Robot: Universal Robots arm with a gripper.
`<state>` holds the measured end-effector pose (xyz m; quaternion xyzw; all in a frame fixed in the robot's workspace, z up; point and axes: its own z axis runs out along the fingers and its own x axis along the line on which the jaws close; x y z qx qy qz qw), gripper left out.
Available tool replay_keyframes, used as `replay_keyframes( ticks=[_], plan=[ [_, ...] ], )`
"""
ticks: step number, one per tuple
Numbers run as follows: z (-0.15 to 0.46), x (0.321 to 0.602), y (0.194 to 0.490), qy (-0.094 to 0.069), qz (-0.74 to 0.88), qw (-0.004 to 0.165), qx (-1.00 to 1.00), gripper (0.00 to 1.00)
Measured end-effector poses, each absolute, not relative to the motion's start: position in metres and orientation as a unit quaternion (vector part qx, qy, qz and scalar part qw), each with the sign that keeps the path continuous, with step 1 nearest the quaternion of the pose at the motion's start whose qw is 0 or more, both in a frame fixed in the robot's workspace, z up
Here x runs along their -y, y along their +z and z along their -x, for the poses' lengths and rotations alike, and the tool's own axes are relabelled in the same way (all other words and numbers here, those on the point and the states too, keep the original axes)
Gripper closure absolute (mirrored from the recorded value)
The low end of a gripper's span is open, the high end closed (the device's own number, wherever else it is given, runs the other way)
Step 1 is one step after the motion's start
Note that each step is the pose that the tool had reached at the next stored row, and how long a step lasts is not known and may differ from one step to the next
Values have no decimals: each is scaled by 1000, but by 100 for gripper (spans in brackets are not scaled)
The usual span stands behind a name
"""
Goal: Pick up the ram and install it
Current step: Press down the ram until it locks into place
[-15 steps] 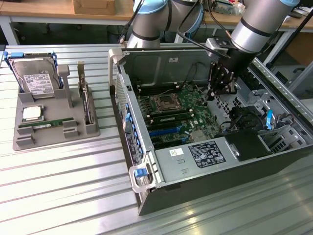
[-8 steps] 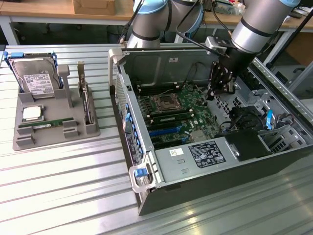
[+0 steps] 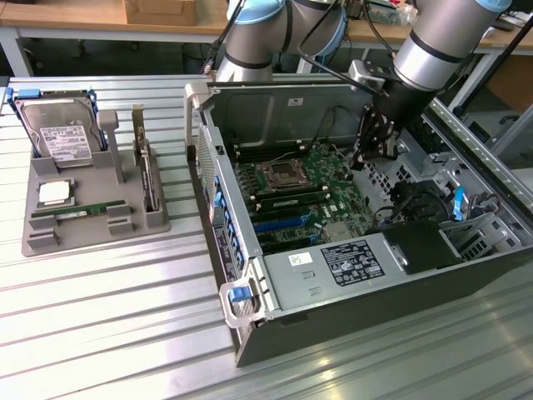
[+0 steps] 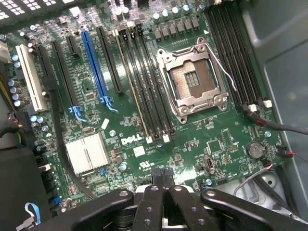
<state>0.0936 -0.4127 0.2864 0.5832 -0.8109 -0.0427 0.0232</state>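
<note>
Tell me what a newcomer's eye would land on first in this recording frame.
The open computer case with its green motherboard fills the middle, and the arm's gripper hangs inside it, fingers shut and holding nothing. On the exterior view's left, a grey tray holds a hard drive, a CPU chip and a ram stick.

The arm (image 3: 433, 42) is cut off by the frame's top edge.

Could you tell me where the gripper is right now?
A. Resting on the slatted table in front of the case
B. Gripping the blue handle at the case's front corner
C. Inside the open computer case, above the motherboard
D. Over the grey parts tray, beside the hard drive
C: the gripper hangs shut inside the open computer case, above the motherboard, away from the grey parts tray.
</note>
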Motion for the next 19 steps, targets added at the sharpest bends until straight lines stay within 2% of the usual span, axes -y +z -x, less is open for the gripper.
replay_keyframes(
  ticks=[19],
  plan=[
    [-94,413,286,-45,-483,18,874,90]
  ],
)
